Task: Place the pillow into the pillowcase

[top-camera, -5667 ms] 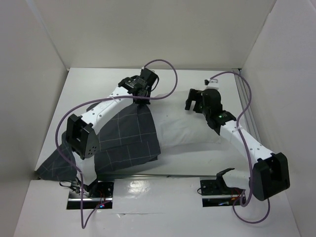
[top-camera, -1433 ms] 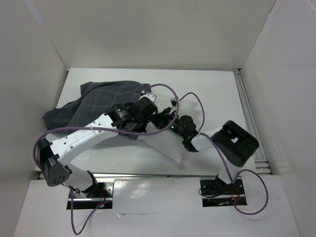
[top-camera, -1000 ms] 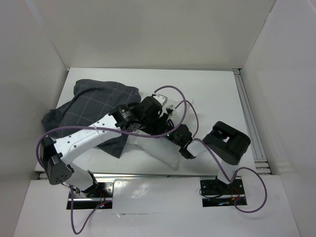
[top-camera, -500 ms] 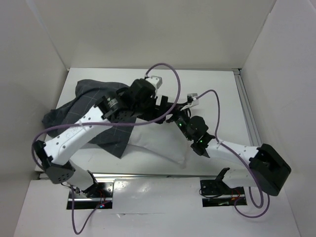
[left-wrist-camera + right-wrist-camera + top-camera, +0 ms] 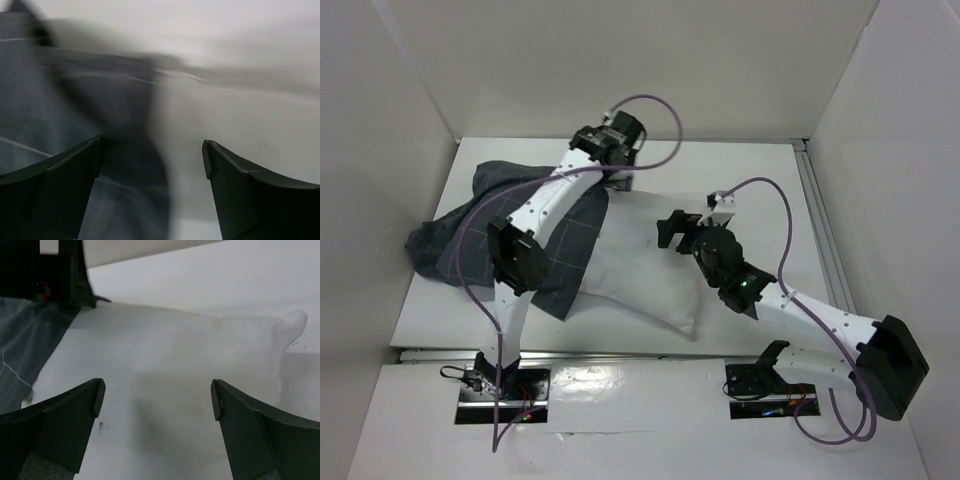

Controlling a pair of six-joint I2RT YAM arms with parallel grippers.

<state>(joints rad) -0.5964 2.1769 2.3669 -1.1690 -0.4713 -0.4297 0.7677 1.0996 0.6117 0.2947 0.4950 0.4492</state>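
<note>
The white pillow lies across the middle of the table. Its left part is under the dark grey checked pillowcase, which bunches toward the far left. My left gripper hangs at the far edge where the pillowcase meets the pillow. In the blurred left wrist view it is open and empty, with the pillowcase below on the left. My right gripper is open over the pillow's far right part. The right wrist view shows it empty above the pillow, with the pillowcase at the left.
White enclosure walls stand close on three sides. A metal rail runs along the table's right edge. Purple cables loop above both arms. The left arm's elbow sits over the pillowcase.
The right gripper has opened and drawn back to the right. The left arm has swung from the pillow's middle to the far edge. The arms no longer meet.
</note>
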